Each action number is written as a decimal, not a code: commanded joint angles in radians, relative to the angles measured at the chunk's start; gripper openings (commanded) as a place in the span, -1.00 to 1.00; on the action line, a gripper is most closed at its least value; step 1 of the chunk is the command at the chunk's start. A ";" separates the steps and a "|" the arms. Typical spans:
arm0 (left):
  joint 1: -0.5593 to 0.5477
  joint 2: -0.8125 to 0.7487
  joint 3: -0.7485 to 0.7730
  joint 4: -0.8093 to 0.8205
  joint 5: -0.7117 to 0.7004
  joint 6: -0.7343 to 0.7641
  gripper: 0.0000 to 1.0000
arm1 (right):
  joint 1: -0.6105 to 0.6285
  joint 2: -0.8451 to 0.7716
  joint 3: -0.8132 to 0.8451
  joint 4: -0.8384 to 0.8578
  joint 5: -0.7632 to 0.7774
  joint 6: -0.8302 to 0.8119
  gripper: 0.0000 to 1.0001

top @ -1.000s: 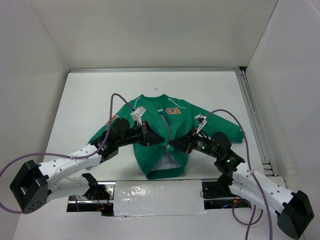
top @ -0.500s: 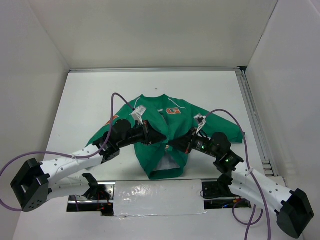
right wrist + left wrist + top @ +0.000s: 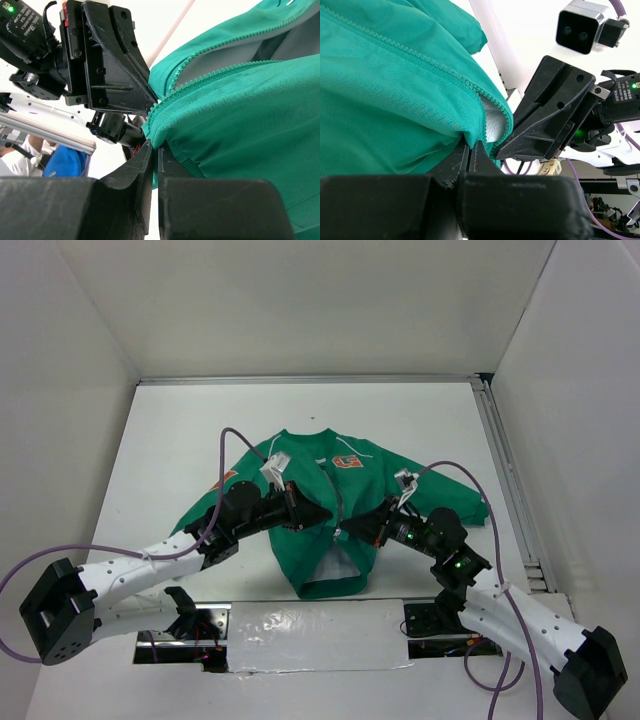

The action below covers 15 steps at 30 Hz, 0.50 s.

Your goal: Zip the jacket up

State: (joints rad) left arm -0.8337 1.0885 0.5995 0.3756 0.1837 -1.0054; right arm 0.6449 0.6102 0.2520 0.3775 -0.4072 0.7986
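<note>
Not much has moved: the left pincer (image 3: 318, 517) has slid a little toward the middle of the jacket (image 3: 300, 565). The right pincer (image 3: 368, 532) is almost where it was, though its arm has shifted a bit. The jacket lies in the middle of the desk (image 3: 180, 430). Its collar points to the far edge, its hem to the near edge, and its sleeves reach toward the left and right edges. Both pincers meet low on the front, nearly tip to tip. The left pincer is squeezed almost shut and holds a fold of one front edge, right by the teeth (image 3: 420, 60). The right pincer is squeezed almost shut too and holds the other front edge. I think they hold it this way so the two rows of teeth can be brought side by side, because a zip only runs when both sides line up. The cloth is lifted high where they pinch it, which keeps the edges off the desk and easy to steer. Near the hem the front gapes open and the white lining (image 3: 343, 562) shows, so the zipping does not look done. I cannot see the zip's slider in any view. The next move likely needs small, careful nudges, since a hard pull could tug the cloth out of a pincer.
</note>
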 commanded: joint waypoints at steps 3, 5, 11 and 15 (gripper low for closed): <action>-0.019 -0.006 0.016 0.079 -0.016 -0.009 -1.00 | -0.007 0.011 0.010 0.055 0.011 0.011 -1.00; -0.030 -0.006 0.017 0.072 -0.030 -0.002 -1.00 | -0.008 0.016 0.012 0.076 0.005 0.014 -1.00; -0.035 -0.009 0.011 0.066 -0.062 -0.006 -1.00 | -0.008 0.017 0.023 0.070 -0.015 0.010 -1.00; -0.036 -0.010 0.020 0.033 -0.087 -0.022 -1.00 | -0.010 0.003 0.020 0.070 -0.024 0.010 -1.00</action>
State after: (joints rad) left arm -0.8612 1.0897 0.5995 0.3706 0.1261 -1.0080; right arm 0.6411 0.6292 0.2520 0.3824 -0.4156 0.8120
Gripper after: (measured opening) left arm 0.041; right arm 0.100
